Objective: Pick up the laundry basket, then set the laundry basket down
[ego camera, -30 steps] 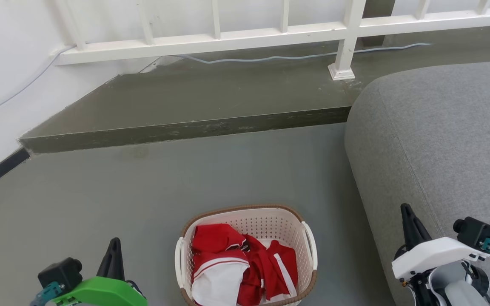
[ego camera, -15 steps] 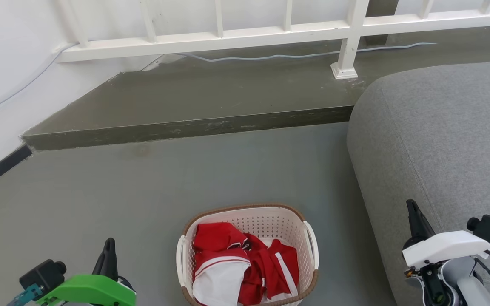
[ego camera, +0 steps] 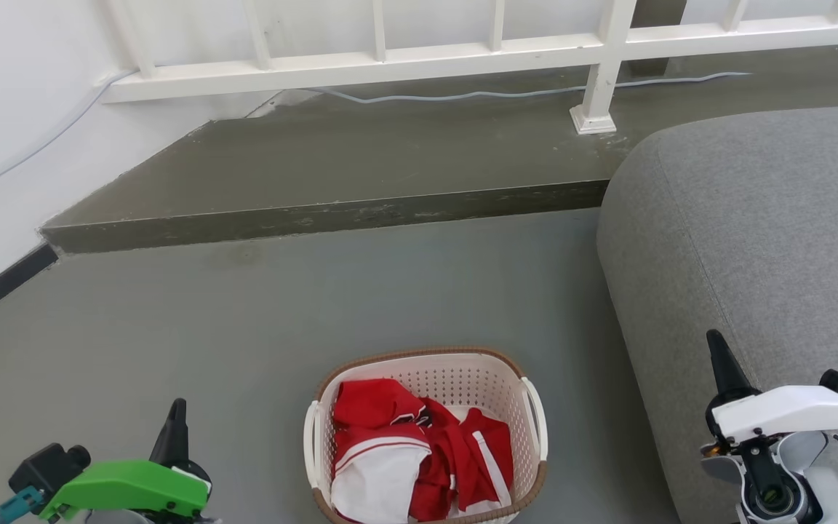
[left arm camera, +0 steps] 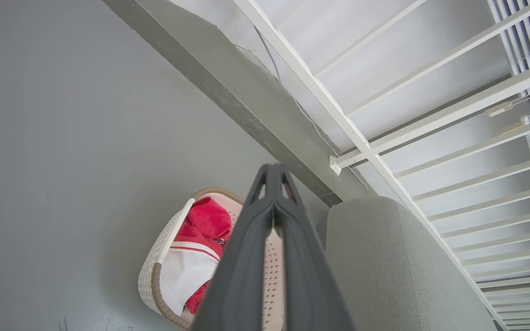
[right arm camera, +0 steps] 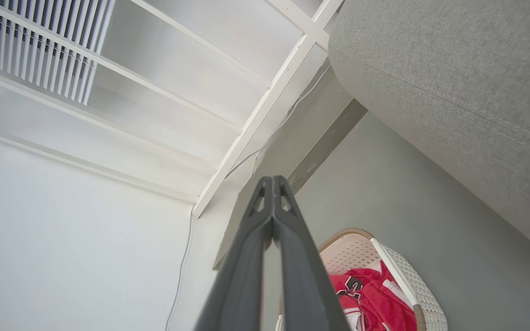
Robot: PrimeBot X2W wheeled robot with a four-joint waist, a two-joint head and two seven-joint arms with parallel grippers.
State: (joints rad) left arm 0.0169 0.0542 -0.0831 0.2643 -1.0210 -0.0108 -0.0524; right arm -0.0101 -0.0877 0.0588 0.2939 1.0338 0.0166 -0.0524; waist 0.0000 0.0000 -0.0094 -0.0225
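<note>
The cream-white perforated plastic laundry basket, rounded-rectangular with a brown woven-look rim and two white side handles, is seen standing upright on the grey floor, at the bottom middle of the head view. It is loaded with crumpled red and white garments.

The basket is flanked by both arms and is touched by neither. The left tool, carried on a green-shelled wrist, is held well apart from the basket on its left. Its two dark fingers are pressed together with nothing between them. The right tool, carried on a white-shelled wrist, is held well to the basket's right, in front of a grey fabric sofa. It is likewise closed and empty.

Beyond the basket a raised dark-grey step is crossed by a white railing, along which a thin pale cable is laid. A white wall is seen at the left.
</note>
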